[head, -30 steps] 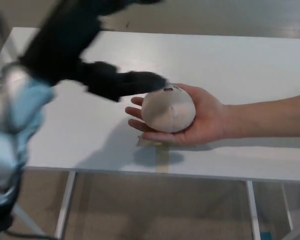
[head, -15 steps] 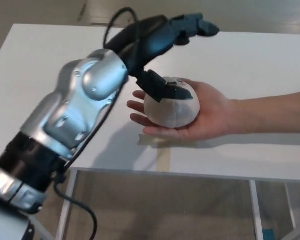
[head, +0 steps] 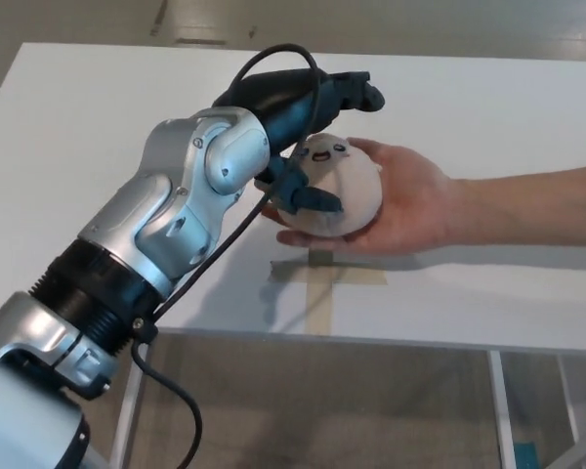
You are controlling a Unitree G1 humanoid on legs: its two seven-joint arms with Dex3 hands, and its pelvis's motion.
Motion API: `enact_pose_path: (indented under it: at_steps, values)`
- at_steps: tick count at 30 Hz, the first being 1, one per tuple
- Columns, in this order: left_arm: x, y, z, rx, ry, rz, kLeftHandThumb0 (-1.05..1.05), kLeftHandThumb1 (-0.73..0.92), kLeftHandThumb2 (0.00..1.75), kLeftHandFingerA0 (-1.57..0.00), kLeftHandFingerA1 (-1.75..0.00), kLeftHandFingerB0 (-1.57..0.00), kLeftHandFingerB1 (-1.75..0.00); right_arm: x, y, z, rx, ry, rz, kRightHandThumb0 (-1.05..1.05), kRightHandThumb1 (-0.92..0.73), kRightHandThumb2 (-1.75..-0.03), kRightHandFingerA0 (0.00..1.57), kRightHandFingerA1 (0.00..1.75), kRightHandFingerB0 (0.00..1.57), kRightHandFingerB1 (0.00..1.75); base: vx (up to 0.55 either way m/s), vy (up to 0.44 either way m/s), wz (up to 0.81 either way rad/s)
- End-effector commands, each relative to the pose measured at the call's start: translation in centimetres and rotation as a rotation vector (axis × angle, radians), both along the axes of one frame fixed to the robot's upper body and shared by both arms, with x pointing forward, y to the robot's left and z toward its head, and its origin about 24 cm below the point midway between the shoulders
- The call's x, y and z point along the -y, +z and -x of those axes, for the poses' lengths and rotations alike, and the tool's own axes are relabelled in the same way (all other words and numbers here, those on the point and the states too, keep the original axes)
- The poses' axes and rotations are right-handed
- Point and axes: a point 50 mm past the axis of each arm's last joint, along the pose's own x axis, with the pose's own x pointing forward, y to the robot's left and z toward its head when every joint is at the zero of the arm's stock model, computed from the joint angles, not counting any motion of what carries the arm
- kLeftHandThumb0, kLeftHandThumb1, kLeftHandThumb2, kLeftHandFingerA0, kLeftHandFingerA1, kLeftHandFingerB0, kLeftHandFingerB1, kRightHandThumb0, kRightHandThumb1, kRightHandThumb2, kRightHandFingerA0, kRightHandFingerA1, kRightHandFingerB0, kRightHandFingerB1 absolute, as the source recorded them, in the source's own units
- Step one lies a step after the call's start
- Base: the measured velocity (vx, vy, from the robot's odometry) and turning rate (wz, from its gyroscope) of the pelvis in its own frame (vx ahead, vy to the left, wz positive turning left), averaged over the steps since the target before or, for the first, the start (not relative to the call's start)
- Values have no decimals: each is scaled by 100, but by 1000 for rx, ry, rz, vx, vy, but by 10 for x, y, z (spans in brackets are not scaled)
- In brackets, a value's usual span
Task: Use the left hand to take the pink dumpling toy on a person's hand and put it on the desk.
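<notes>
Currently the task stands at its grasping step: the dumpling toy (head: 340, 191), pale pinkish with a small printed face, rests in the upturned palm of a person's hand (head: 410, 207), held just above the white desk (head: 488, 107). Nothing has been set down on the desk yet; lifting the toy clear of the palm, carrying it aside and placing it are all left to do. The robot's left hand (head: 308, 132) reaches in from picture left around the toy's near side, with one dark finger arched over its top and another curled against its lower front. The fingers touch the toy, but whether the hold is firm enough to lift cannot be judged, since the palm supports the toy from beneath. The silver forearm slants up from the lower left, a black cable (head: 273, 59) looping over the wrist. A strip of tape (head: 322, 269) marks the desk below the palm. The right hand does not show.
</notes>
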Motion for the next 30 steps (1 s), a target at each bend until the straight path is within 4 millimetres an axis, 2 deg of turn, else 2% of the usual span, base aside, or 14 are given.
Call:
enact_pose_path:
  at_steps: [1, 14, 15, 17, 18, 19, 20, 21, 22, 24, 26, 27, 28, 30]
  values:
    - [7, -8, 6, -5, -23, -36, -29, 23, 84, -7, -51, -7, -49, 0, 0, 0, -10, -5, -10, -31, -62, -59, 72, 50, 60, 46, 0, 0, 0]
    - [8, -28, 13, -164, -57, -86, -28, 23, 84, -9, -51, -8, -50, -1, 1, -3, -5, -8, -11, -28, -64, -58, 73, 50, 60, 45, 0, 0, 0]
    - [7, -29, 13, -171, -56, -90, -59, 40, 67, -22, -40, -17, -36, -2, 1, -4, -4, -4, -12, -28, -64, -58, 73, 50, 61, 46, 0, 0, 0]
    - [5, -30, 13, -197, -57, -101, -57, 39, 67, -23, -40, -16, -36, -3, 1, -6, 1, -4, -16, -28, -63, -58, 73, 50, 61, 46, 0, 0, 0]
    - [5, -31, 12, -219, -59, -103, -46, 44, 54, -43, -37, -23, -29, -3, 1, -5, 1, -7, -17, -29, -63, -58, 74, 50, 61, 45, 0, 0, 0]
    - [5, -33, 12, -249, -59, -114, -32, 58, 57, -73, -79, -35, -32, -2, 1, -5, 3, -9, -18, -29, -63, -57, 75, 50, 62, 46, 0, 0, 0]
    - [5, -34, 12, -280, -56, -135, -27, 66, 60, -95, -71, -49, -36, -2, 2, -7, 8, -10, -18, -29, -63, -57, 75, 50, 62, 46, 0, 0, 0]
    - [5, -34, 11, -289, -55, -144, -27, 66, 60, -95, -71, -49, -36, -2, 3, -8, 10, -9, -17, -29, -63, -57, 75, 50, 62, 46, 0, 0, 0]
    - [5, -33, 10, -299, -46, -167, -26, 71, 62, -115, -79, -69, -45, -2, 4, -9, 15, -6, -16, -29, -63, -57, 74, 50, 61, 45, 0, 0, 0]
    - [6, -31, 8, -307, -35, -195, -26, 71, 62, -115, -79, -69, -45, -1, 4, -11, 20, -3, -17, -29, -63, -57, 74, 50, 61, 45, 0, 0, 0]
    - [7, -29, 8, -295, -21, -219, -25, 79, 63, -106, -61, -55, -42, -1, 4, -11, 20, -1, -19, -29, -63, -58, 73, 50, 60, 45, 0, 0, 0]
    - [7, -29, 8, -291, -17, -224, -25, 79, 63, -106, -61, -55, -42, -1, 4, -11, 20, 0, -19, -29, -63, -58, 73, 50, 60, 45, 0, 0, 0]
    - [6, -29, 9, -263, -7, -211, -24, 81, 64, -78, -50, -43, -39, -2, 4, -11, 18, 5, -17, -29, -63, -58, 73, 50, 60, 45, 0, 0, 0]
    - [4, -28, 10, -235, -5, -184, -25, 81, 64, -70, -48, -45, -39, -2, 4, -11, 18, 4, -21, -29, -63, -58, 73, 50, 59, 45, 0, 0, 0]
